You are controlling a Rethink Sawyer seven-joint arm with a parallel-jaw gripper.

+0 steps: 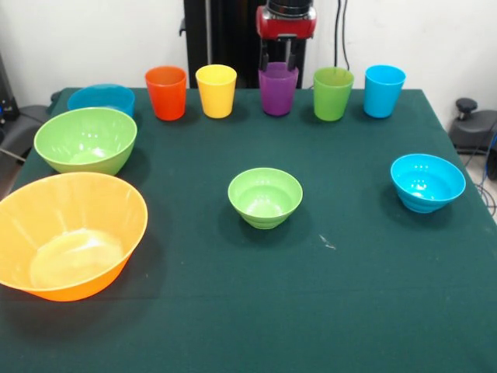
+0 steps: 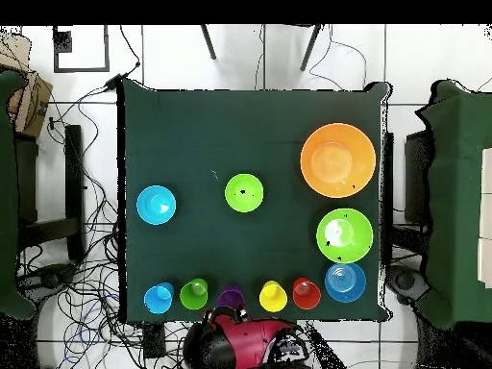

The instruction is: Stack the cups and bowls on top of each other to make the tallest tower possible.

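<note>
Five cups stand in a row at the table's far edge: orange [image 1: 166, 92], yellow [image 1: 216, 90], purple [image 1: 278, 92], green [image 1: 333, 94] and light blue [image 1: 384, 91]. My gripper [image 1: 278, 62] hangs open right over the purple cup, its fingers [image 1: 265, 61] down at the rim. The large orange bowl [image 1: 70, 233], medium green bowl [image 1: 85, 140] and medium blue bowl [image 1: 101, 97] sit at the left. The small green bowl [image 1: 265, 196] is mid-table and the small blue bowl [image 1: 427, 182] is at the right. Nothing is stacked and no tower shows.
The dark green cloth table [image 1: 349, 295] has its front edge at the picture's bottom. In the overhead view my arm [image 2: 240, 341] covers the gripper next to the purple cup [image 2: 230, 296]. Cables lie on the floor around the table.
</note>
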